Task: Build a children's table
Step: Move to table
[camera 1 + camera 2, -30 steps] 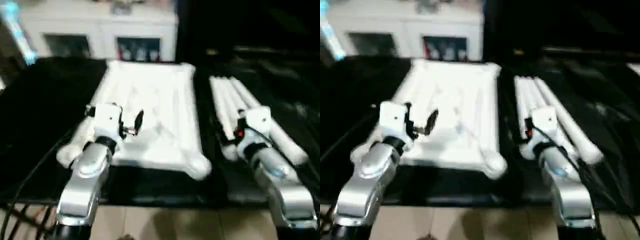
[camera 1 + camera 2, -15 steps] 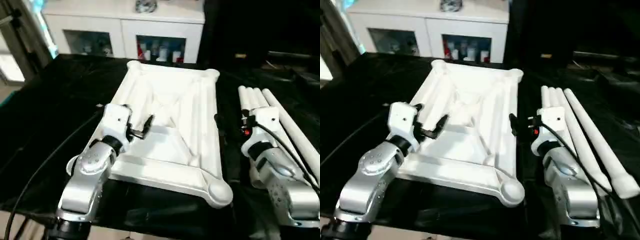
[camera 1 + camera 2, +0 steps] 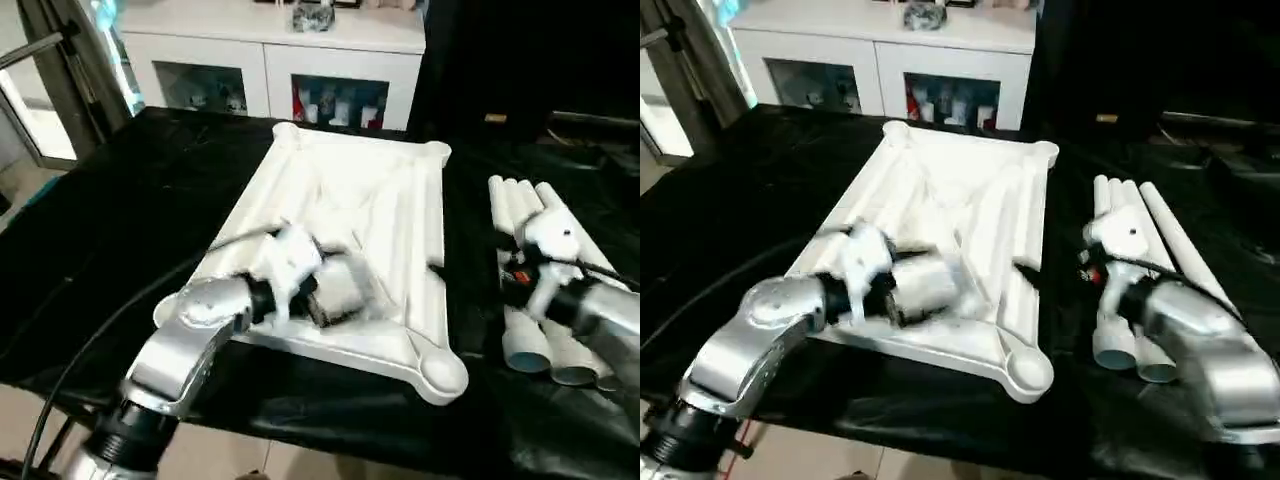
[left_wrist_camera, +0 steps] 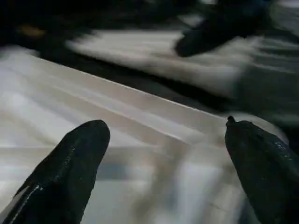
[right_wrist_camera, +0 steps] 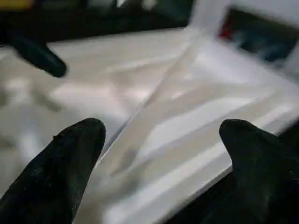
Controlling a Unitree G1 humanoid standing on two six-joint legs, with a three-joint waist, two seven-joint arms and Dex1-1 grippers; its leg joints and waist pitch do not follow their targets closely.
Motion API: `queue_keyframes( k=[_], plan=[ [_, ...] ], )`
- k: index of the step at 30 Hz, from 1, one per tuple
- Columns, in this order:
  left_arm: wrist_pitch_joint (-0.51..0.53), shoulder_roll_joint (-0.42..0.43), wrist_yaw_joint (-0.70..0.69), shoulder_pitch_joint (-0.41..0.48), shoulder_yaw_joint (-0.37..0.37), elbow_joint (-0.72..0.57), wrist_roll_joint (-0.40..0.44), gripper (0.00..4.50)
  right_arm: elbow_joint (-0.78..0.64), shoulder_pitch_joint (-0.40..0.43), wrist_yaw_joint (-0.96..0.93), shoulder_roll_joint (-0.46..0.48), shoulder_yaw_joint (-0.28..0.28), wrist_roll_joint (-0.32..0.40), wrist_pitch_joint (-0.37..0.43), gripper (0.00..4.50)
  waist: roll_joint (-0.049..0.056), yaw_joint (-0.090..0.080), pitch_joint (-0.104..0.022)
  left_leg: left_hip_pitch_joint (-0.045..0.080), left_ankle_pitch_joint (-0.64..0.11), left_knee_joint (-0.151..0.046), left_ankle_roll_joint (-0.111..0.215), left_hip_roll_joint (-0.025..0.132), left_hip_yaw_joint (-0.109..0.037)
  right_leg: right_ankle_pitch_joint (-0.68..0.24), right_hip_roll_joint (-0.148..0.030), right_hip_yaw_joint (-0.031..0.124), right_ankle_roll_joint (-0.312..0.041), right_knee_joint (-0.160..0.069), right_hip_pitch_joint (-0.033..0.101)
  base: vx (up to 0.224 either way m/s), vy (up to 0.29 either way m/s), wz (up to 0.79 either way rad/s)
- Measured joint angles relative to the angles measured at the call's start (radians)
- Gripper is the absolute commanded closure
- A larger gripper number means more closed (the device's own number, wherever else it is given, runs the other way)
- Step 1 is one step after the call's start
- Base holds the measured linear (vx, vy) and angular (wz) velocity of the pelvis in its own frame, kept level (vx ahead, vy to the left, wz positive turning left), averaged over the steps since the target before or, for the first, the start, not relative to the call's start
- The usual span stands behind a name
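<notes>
The white table top [image 3: 370, 215] lies underside up on the black-covered bench [image 3: 120, 220] before me, its ribs and round corner sockets showing, and the four white legs [image 3: 525, 300] lie bundled just beside it on my right. My left gripper [image 4: 163, 154] hangs over the near part of the top with its two black fingers [image 4: 70, 172] spread wide and empty. My right gripper [image 5: 159, 154] is over the gap between the top and the legs, jaws also wide apart, holding nothing.

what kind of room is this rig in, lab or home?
Probably a home-like room or a staged demo space: a white glass-door cabinet with small items inside stands behind a black-covered work table, where the upturned table top lies beside loose legs.
</notes>
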Motion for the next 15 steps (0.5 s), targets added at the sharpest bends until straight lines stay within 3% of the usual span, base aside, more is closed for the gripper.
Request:
queue_keyframes(
  k=[3, 7, 15],
  plan=[
    [0.015, 0.031, -0.081, -0.006, -0.067, -0.003, 0.011, 0.18, -0.001, 0.012, 0.057, -0.032, 0.028, -0.001, 0.015, 0.04, 0.0, -0.001, 0.0, -0.002, 0.005, -0.001, -0.002, 0.006, 0.001, 0.001, 0.004, 0.0, -0.001, 0.0, -0.001, 0.0, 0.0, 0.0],
    [0.013, 0.03, -0.089, -0.037, -0.13, 0.033, 0.069, 0.36, -0.017, 0.002, 0.073, -0.037, 0.048, -0.002, 0.022, 0.0, 0.001, 0.0, 0.0, -0.002, 0.007, -0.002, 0.002, 0.01, 0.001, 0.003, 0.008, -0.001, -0.005, 0.0, -0.001, 0.0, 0.0, 0.0],
    [0.026, 0.021, -0.023, -0.05, -0.157, 0.088, 0.143, 1.14, -0.032, 0.009, 0.059, -0.019, 0.06, -0.002, 0.022, 0.0, 0.003, 0.0, -0.001, -0.004, 0.007, -0.004, 0.002, 0.011, 0.001, 0.002, 0.009, -0.003, -0.005, -0.005, -0.001, 0.0, 0.0, 0.0]
  ],
)
